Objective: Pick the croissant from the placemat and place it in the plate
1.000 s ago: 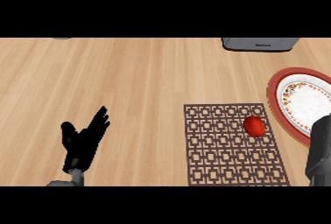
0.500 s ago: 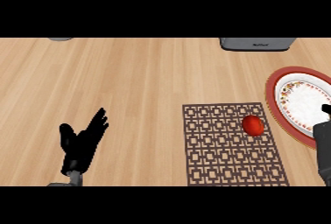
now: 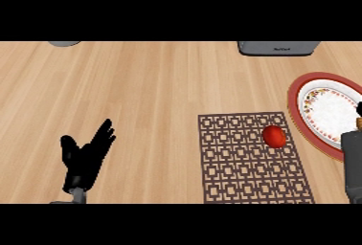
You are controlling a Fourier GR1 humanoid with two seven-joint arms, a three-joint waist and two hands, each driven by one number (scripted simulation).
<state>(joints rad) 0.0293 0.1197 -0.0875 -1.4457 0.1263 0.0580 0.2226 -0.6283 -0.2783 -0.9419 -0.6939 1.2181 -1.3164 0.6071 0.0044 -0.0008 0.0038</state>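
Left hand (image 3: pixel 84 155), black, at about 8 o'clock in the head view, near the lower edge: fingers straight and spread, thumb out to the side, resting over bare counter, holding nothing. Grey forearm stub just below it.

Right arm enters at 4 o'clock along the right edge; only a dark grey forearm block and a sliver of the right hand (image 3: pixel 359 112) show over the plate's right side. Cannot tell how that hand is set.

Brown rectangular placemat with a lattice pattern (image 3: pixel 247 177) lies flat at about 5 o'clock, running down to the lower edge.

A small red rounded item, not the croissant, is sitting on the placemat near its upper right corner, close to the plate's rim but apart from it. Neither hand touches it.

Round plate, red rim, white patterned centre (image 3: pixel 300 93), at 3 o'clock, just beside the placemat's right edge, partly cut off.

Light wooden plank counter (image 3: pixel 141 95) under everything.

Far edge: dark grey box-like appliance (image 3: pixel 277 48) at 1 o'clock, grey rounded object (image 3: pixel 65 43) at 11 o'clock, both cropped.
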